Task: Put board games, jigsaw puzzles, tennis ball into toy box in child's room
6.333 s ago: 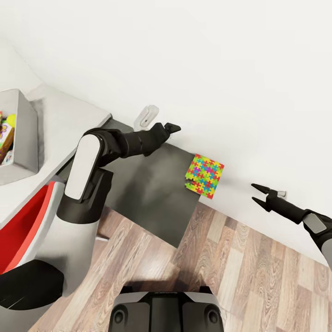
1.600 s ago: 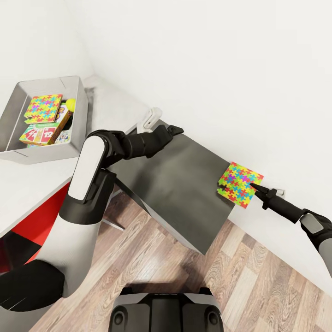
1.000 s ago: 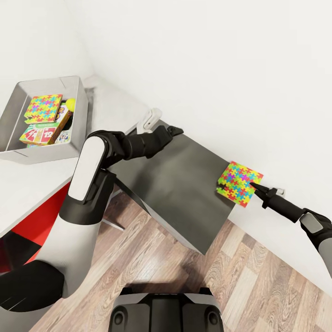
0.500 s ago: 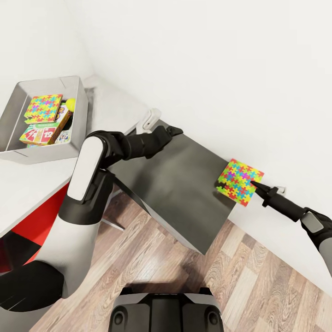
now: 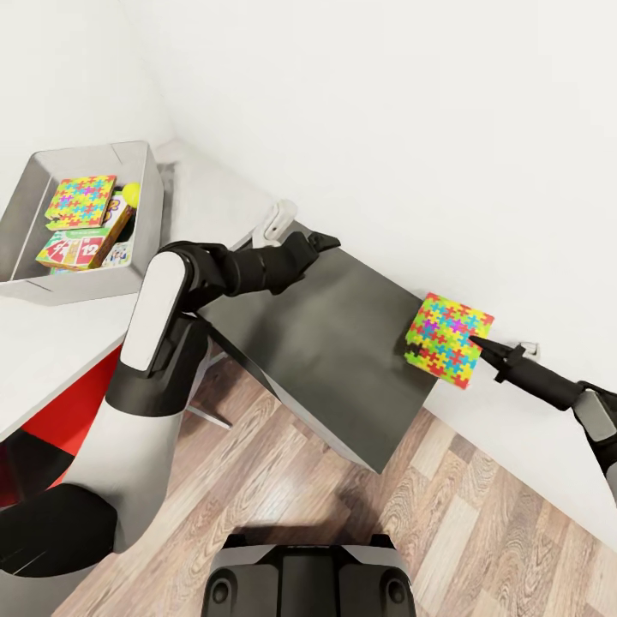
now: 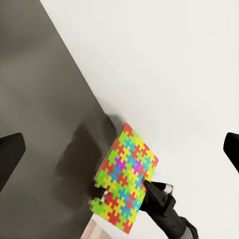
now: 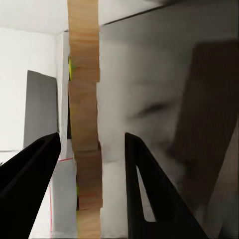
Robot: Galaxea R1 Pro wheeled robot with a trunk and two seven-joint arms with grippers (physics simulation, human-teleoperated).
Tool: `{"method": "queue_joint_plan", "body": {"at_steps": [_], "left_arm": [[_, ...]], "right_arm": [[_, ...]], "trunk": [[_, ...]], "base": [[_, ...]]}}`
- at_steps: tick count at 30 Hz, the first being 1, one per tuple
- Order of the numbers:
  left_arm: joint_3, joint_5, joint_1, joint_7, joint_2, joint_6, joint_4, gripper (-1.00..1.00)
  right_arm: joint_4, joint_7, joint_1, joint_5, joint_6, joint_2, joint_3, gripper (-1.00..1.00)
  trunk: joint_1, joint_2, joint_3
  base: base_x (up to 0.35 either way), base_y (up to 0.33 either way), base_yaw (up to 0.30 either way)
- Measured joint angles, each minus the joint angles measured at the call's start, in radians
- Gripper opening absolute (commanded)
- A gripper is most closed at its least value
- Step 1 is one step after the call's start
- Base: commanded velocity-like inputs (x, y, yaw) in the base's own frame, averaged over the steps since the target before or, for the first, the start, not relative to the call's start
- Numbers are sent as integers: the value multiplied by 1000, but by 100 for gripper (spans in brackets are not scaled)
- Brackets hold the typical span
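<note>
Flat square jigsaw puzzle box (image 5: 449,339) printed with small yellow, pink, blue and green pieces, tilted up at the far corner of the low matte dark grey desk (image 5: 334,343), against the white wall.
The right gripper (image 5: 476,344), black and pointed, pinches its edge; the right wrist view shows that brown cardboard edge (image 7: 84,124) between the two fingers. The left gripper (image 5: 326,242) hovers spread over the desk. The pale grey sloping-sided toy box (image 5: 147,224) on the grey-white table (image 5: 51,343) holds other boxes.

— What is the right arm doing?
— Reaching out long, right gripper (image 5: 474,341) pinching the puzzle (image 5: 448,338).
— And the left arm?
— Stretching forward, left gripper (image 5: 326,242) hovering, fingers spread.
</note>
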Motion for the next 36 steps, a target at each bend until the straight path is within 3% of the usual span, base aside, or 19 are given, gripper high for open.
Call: {"method": "queue_joint_plan", "body": {"at_steps": [1, 2, 5, 6, 10, 14, 21, 36], "left_arm": [[1, 1, -1, 0, 0, 0, -1, 100], [1, 1, -1, 0, 0, 0, -1, 100], [9, 4, -4, 0, 1, 0, -2, 100], [9, 4, -4, 0, 1, 0, -2, 100], [37, 11, -6, -2, 1, 2, -4, 100], [62, 35, -7, -2, 2, 4, -8, 100], [94, 73, -10, -2, 3, 5, -13, 100], [112, 94, -44, 1, 9, 8, -16, 100]], "right_arm": [[-61, 0, 28, -1, 24, -1, -1, -100], [-63, 0, 29, 0, 23, -1, -1, -100], [-268, -5, 126, -4, 108, -2, -9, -100], [-270, -5, 127, -3, 107, -2, -9, -100], [-506, -14, 229, -9, 221, -1, -14, -100], [-612, -16, 271, -10, 261, -1, -16, -100], [-689, -18, 301, -9, 261, 3, -17, -100], [-727, -19, 315, -7, 261, 7, -17, -100]], "trunk": [[0, 0, 0], [0, 0, 0], [0, 0, 1], [0, 0, 1], [0, 0, 5], [0, 0, 10], [0, 0, 20], [0, 0, 44]], "base": [[0, 0, 0], [0, 0, 0], [0, 0, 0], [0, 0, 0], [0, 0, 0], [0, 0, 0], [0, 0, 0], [0, 0, 0]]}}
